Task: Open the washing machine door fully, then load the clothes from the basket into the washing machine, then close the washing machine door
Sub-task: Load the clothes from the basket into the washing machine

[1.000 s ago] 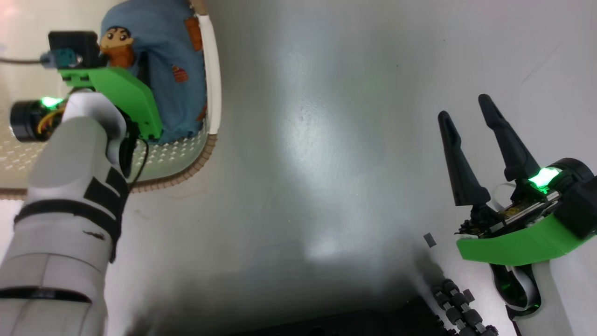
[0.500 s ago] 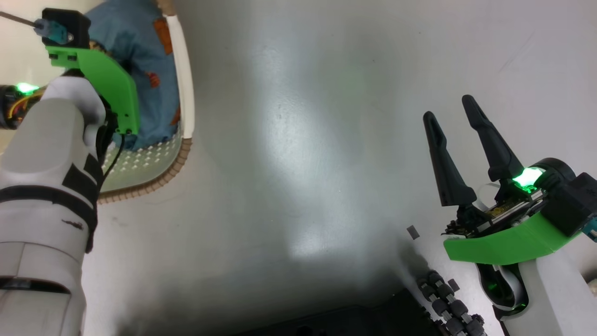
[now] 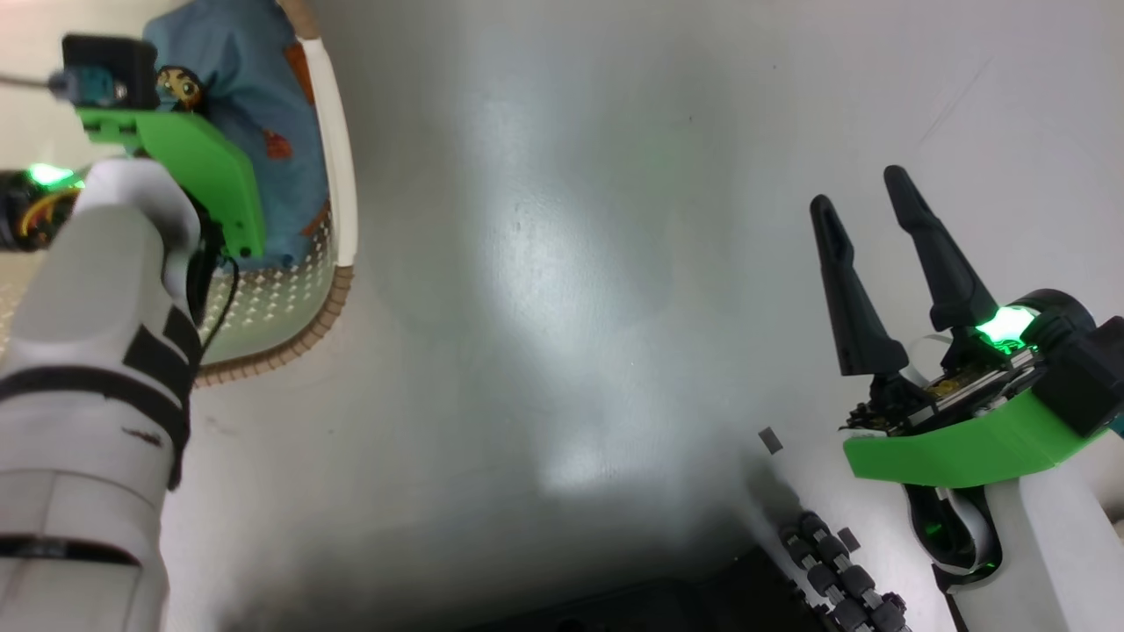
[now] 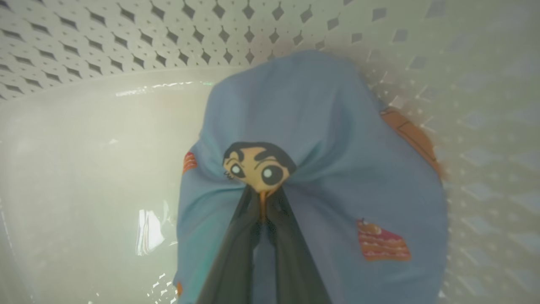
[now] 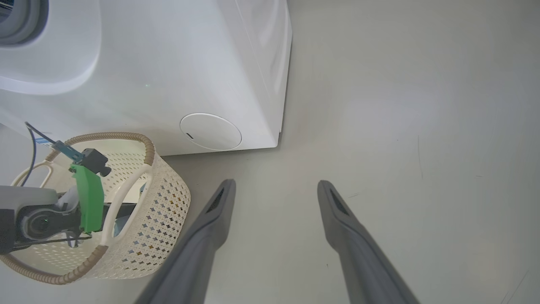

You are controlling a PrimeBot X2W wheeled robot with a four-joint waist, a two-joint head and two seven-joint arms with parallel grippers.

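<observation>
your left gripper (image 4: 261,195) went from open to shut, pinching the bunched-up light blue cartoon cloth (image 4: 320,122); right gripper (image 3: 859,188) stayed open.

The clothes (image 4: 325,118) are soft matt cloth; the basket (image 5: 168,211) is cream perforated plastic with a faint sheen and a woven-look rim. At eleven o'clock in the right wrist view, the washing machine (image 5: 168,63) is smooth glossy white, and the floor (image 3: 571,263) is smooth and dully shining.

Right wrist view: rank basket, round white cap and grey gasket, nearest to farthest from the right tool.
1. basket, left of the right tool.
2. round white cap, on the washing machine.
3. grey gasket, top left corner.
</observation>
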